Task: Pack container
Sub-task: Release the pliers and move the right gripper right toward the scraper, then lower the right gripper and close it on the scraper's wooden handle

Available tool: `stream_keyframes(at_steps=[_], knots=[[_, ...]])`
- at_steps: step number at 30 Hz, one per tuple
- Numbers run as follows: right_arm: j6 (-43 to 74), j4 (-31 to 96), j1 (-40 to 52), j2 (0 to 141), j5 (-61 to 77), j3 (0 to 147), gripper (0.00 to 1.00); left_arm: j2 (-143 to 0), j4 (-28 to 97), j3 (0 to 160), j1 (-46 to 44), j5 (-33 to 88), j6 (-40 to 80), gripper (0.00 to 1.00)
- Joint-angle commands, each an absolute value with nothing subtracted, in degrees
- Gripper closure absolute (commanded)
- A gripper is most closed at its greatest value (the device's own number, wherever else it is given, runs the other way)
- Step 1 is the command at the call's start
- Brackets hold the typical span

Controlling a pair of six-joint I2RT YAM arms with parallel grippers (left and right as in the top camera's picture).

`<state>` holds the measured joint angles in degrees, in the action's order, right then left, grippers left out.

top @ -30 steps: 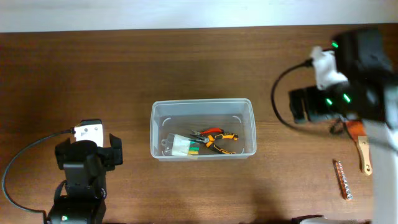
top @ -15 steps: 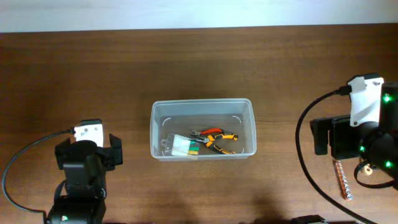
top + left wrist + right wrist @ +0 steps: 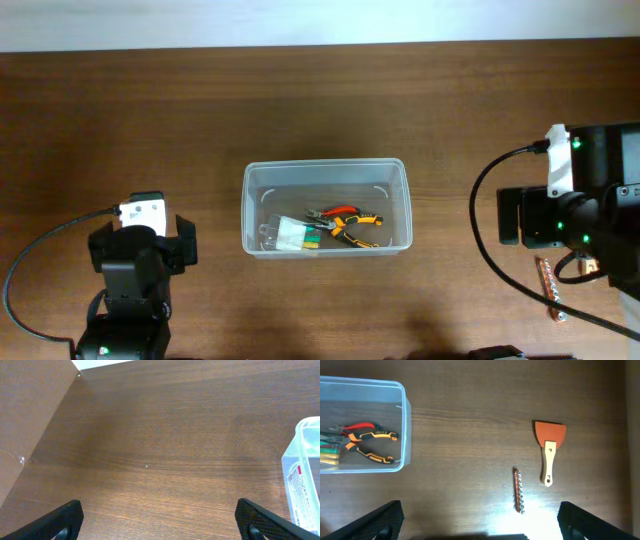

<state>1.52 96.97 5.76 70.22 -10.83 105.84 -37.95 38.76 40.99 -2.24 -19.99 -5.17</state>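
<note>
Since a second ago the right arm has swung from the far right corner toward the near right side of the table (image 3: 200, 120); the left arm has stayed put. Now the right gripper (image 3: 481, 525) stands wide open and empty above a strip of bits (image 3: 519, 491) and a scraper (image 3: 549, 452) with an orange blade, lying near each other. The left gripper (image 3: 160, 522) is spread wide too, over bare wood. Mid-table between the arms sits the container (image 3: 326, 165), with orange-handled pliers (image 3: 345, 222) and a small packet (image 3: 290, 233) inside.

Perhaps a workshop: pliers (image 3: 375, 435), scraper (image 3: 549, 452).
</note>
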Motion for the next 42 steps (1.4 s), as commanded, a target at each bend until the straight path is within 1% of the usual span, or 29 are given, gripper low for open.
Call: stream_keyframes(at_steps=[1,5,7,15,17,19,23,28,30,34,39,42], knots=[[2.7,97.1,5.5,67.7,-12.5,105.8,0.01,-37.9,38.7,42.2,-2.5,-20.4,-6.1,0.01],[1.8,97.0,5.5,66.1,-12.7,105.6,0.01,-37.9,38.7,42.2,-2.5,-20.4,-6.1,0.01],[-0.7,96.7,5.5,65.9,-13.0,104.9,0.02,-37.9,38.7,42.2,-2.5,-20.4,-6.1,0.01],[-4.1,93.1,4.9,67.5,-12.6,94.7,0.01,-37.9,38.7,42.2,-2.5,-20.4,-6.1,0.01],[-4.3,92.2,2.6,68.4,-12.2,92.5,0.01,-37.9,38.7,42.2,-2.5,-20.4,-6.1,0.01],[-6.8,91.3,-1.3,69.9,-8.2,91.5,0.01,-37.9,38.7,42.2,-2.5,-20.4,-6.1,0.01],[-16.4,91.1,-12.2,73.7,3.4,91.4,0.01,-37.9,38.7,42.2,-2.5,-20.4,-6.1,0.01],[-22.6,90.5,-25.1,79.2,13.7,91.4,0.01,-37.9,38.7,42.2,-2.5,-20.4,-6.1,0.01],[-23.2,90.6,-28.6,81.6,14.6,91.4,0.01,-37.9,38.7,42.2,-2.5,-20.4,-6.1,0.01],[-23.7,90.5,-32.0,85.6,14.4,90.8,0.01,-37.9,38.7,42.2,-2.5,-20.4,-6.1,0.01],[-23.8,86.7,-32.2,88.6,11.8,87.4,0.01,-37.9,38.7,42.2,-2.5,-20.4,-6.1,0.01],[-27.9,83.0,-32.2,88.8,11.7,83.6,0.01,-37.9,38.7,42.2,-2.5,-20.4,-6.1,0.01]])
